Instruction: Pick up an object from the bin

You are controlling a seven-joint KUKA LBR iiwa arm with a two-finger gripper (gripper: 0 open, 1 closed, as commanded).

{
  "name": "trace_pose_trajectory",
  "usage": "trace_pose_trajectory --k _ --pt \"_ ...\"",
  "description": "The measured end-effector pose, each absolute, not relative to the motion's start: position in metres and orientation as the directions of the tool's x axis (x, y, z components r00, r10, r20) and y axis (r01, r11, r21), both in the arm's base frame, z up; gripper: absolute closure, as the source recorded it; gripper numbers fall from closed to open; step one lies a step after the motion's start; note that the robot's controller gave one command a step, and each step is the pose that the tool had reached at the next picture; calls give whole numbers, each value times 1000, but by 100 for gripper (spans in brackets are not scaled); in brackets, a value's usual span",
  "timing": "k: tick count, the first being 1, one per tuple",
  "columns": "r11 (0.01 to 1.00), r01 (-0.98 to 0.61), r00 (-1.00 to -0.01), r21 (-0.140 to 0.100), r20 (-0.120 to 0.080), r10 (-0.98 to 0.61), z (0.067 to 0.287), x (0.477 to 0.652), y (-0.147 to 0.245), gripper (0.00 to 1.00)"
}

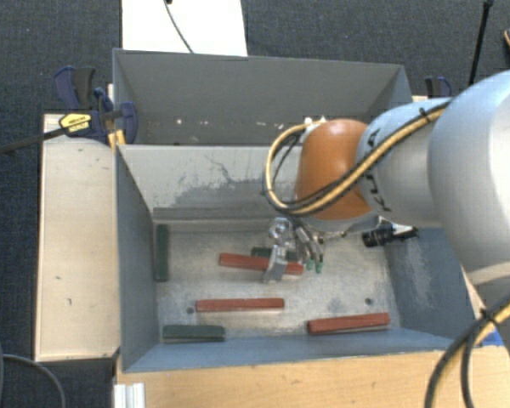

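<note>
One red bar (238, 262), the rearmost, seems to touch the claw (277, 269), whose opening I cannot tell.

The arm (459, 168) covers part of the rearmost red bar and part of a green piece (259, 251).

Dark grey carpet floor (34, 41) all round, evenly lit. Thin black cables (483, 24) trail across it, top right and lower left.
</note>
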State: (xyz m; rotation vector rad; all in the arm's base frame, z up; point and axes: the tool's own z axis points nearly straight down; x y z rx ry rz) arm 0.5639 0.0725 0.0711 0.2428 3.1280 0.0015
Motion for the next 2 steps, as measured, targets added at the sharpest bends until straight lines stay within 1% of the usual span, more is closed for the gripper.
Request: trace_pose_trajectory --k 1,2 --pt "992 125 -992 4 -9 125 194 559 111 100" --pt "998 65 -998 3 -10 65 306 515 124 100"
